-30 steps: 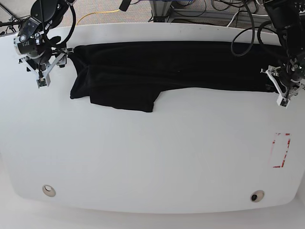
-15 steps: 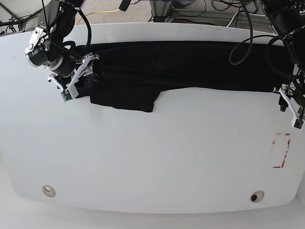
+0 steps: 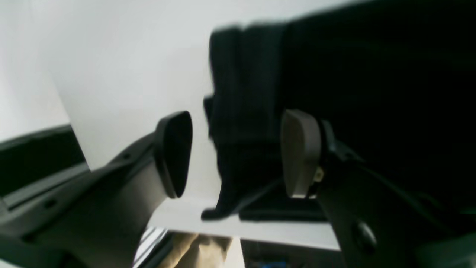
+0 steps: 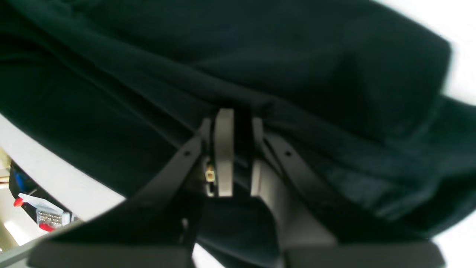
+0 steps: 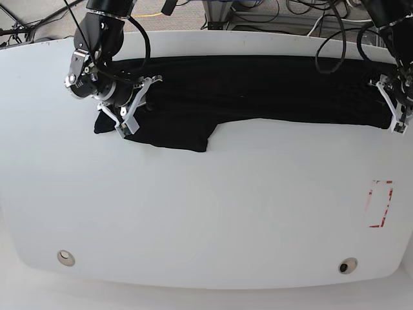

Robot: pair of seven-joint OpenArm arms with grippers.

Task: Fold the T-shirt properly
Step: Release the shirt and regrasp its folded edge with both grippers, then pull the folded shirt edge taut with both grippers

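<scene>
The black T-shirt [image 5: 258,87] lies in a long band along the table's far side, with one flap [image 5: 171,132] hanging toward the front at its left end. My right gripper [image 5: 132,106] is on that left end. In the right wrist view it [image 4: 240,149] is shut on a ridge of the T-shirt [image 4: 297,74], with dark cloth pinched between the pads. My left gripper [image 5: 395,110] is at the shirt's right end. In the left wrist view it [image 3: 238,152] is open, and the folded edge of the T-shirt [image 3: 241,111] stands between the fingers.
The white table [image 5: 206,213] carries a red rectangle mark [image 5: 381,203] near its right edge. Two round holes [image 5: 66,258] [image 5: 348,265] sit near the front edge. Cables [image 5: 277,13] trail behind the table's far edge.
My right gripper has swung right onto the shirt's left end and closed on the cloth. My left gripper has moved only a little and is still at the shirt's right end.
</scene>
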